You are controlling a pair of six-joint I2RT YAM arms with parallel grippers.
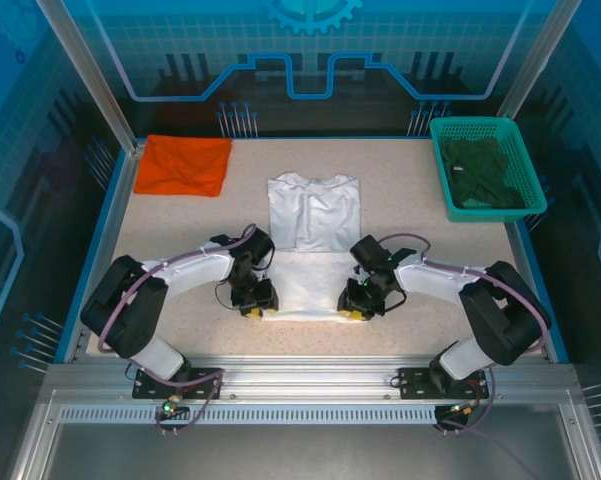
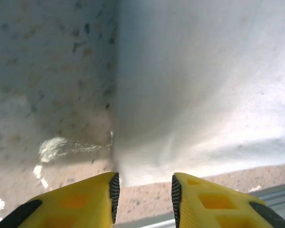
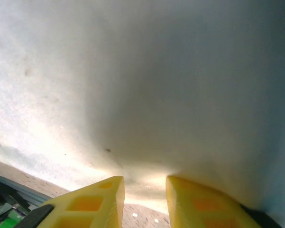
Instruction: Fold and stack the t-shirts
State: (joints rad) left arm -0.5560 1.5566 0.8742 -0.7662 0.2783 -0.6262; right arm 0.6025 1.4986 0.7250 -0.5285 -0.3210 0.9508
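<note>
My left gripper and right gripper sit at the white shirt's near corners to fold it. The jaws are a little apart, maybe not pinching. The orange shirt waits in the table's far-left corner.

**Two black-and-white arms are showing yellow-fingered grippers.**

The left arm and the right arm are each wearing a bulky black shoulder housing, a white forearm link and a lilac cable running along the top. Each is sitting on a black base plate with thin wires trailing beneath. The left gripper is showing yellow plastic fingers with recessed square pockets and black ribbed pads on the inner faces. The right gripper is showing the same yellow moulding.
</note>
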